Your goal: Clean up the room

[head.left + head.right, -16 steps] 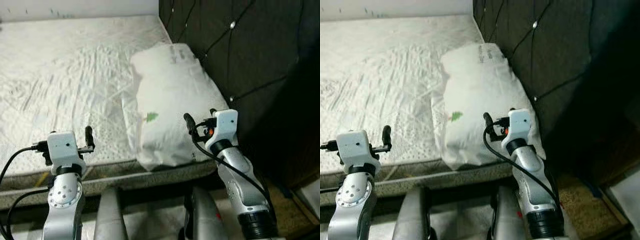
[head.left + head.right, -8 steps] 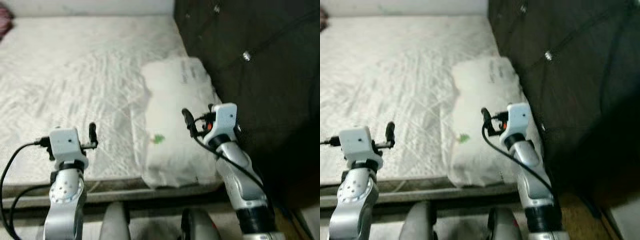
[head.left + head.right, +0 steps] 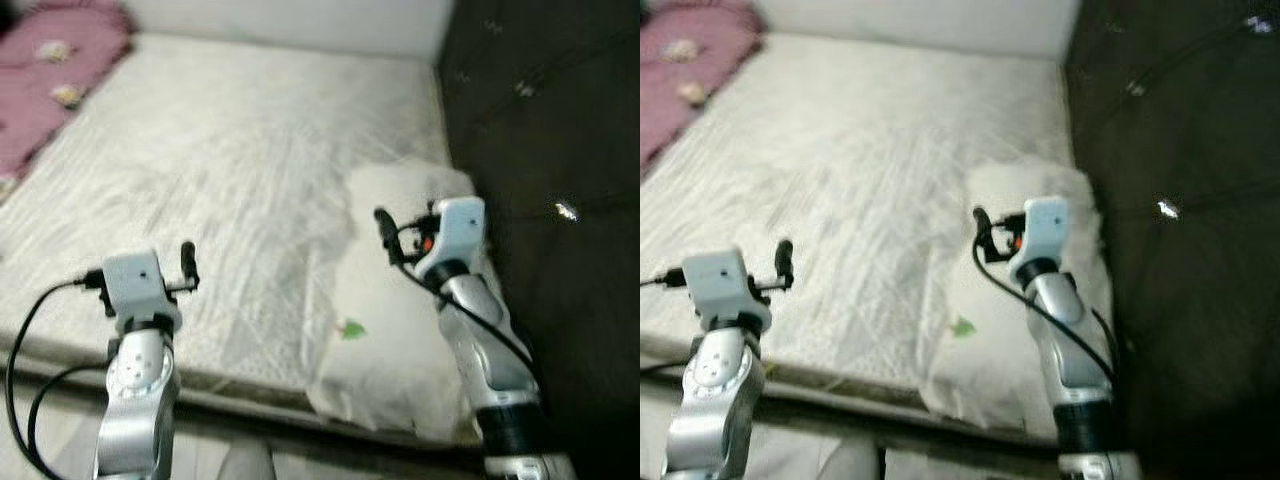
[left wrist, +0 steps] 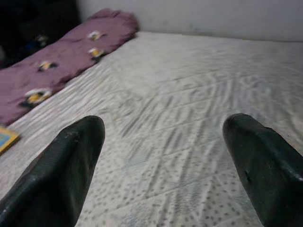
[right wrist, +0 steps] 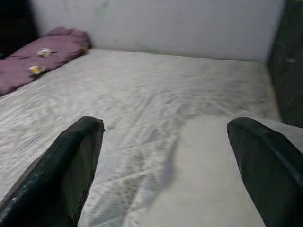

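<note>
1. Pillow: lies flat at the near right corner of the bed, against the dark tufted headboard. Its near end overhangs the mattress edge slightly. A small green mark shows on its cover.
2. Handling judgement: soft, light and compressible, with a loose white cover that probably bunches and slips under the pads. No fragility risk. It will sag if lifted from one end.
3. Grasp judgement: pinch a gathered corner or the near edge, where the fabric folds thickest; a two-arm hold at opposite ends keeps it level.
4. Right gripper: hovers above the pillow, apart from it, jaws spread wide and empty.
5. Left gripper: hovers over the bare mattress near its front edge, well apart from the pillow, jaws spread wide and empty.
6. Pink blanket: lies bunched at the far left side of the bed, patterned with small flowers. Judged soft and limp; gather it by a fold.
</note>
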`<state>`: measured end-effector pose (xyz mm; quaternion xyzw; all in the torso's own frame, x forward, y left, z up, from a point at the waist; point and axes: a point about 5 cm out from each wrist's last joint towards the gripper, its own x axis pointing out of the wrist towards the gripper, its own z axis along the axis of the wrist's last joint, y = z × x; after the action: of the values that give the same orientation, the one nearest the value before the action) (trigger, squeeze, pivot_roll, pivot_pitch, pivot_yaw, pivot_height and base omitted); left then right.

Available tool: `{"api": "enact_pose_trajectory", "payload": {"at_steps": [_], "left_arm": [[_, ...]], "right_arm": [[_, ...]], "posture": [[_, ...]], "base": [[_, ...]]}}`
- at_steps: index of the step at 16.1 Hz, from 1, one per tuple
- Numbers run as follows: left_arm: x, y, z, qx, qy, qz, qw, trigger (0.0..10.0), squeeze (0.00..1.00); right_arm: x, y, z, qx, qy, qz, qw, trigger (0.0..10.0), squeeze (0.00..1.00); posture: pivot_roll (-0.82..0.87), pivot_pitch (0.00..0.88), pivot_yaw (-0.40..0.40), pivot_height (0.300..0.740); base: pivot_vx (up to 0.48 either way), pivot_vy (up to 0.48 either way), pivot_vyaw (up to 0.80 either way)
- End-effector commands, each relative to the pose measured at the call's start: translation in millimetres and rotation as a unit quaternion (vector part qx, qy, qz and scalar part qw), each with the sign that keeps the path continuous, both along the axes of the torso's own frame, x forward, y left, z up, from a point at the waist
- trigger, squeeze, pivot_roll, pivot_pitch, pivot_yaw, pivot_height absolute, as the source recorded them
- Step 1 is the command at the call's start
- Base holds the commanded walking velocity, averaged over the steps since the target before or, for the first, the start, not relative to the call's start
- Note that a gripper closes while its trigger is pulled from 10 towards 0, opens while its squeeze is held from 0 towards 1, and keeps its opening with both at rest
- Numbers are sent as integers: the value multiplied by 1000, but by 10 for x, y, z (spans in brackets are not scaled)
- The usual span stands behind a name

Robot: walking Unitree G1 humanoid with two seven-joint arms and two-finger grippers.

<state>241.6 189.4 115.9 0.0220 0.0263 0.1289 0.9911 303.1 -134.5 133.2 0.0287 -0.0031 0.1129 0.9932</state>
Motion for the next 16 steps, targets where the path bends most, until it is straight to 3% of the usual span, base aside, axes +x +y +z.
{"api": "enact_pose_trajectory", "payload": {"at_steps": [1, 8, 13, 14, 15, 16], "left_arm": [[-5, 5, -21, -3, 7, -3, 1000, 10000, 0], [4, 13, -9, 1, 4, -2, 1000, 10000, 0], [-8, 1, -40, -6, 10, -10, 1000, 10000, 0], [10, -27, -25, -2, 4, -25, 1000, 10000, 0], [23, -32, -40, -2, 3, -34, 999, 10000, 0], [18, 26, -49, 1, 1, -21, 1000, 10000, 0]], "right_arm": [[7, -32, -34, -21, 9, -18, 1000, 10000, 0], [22, -129, -134, -28, 33, -51, 998, 10000, 0], [-45, -114, -281, 6, 74, -42, 996, 10000, 0], [-45, -126, -255, -14, 59, -45, 997, 10000, 0], [-72, -158, -290, -75, 60, -49, 994, 10000, 0], [-111, -231, -311, -80, 66, -83, 991, 10000, 0]], "posture": [[-8, 0, -9, 740], [-4, 0, -12, 740], [-3, 0, -16, 740], [1, 0, -23, 740], [3, 0, -25, 740], [1, 0, -27, 740]], "base": [[0, 0, 0], [0, 0, 0], [0, 114, 0], [0, 240, 0], [0, 0, 0], [0, 0, 0]]}}
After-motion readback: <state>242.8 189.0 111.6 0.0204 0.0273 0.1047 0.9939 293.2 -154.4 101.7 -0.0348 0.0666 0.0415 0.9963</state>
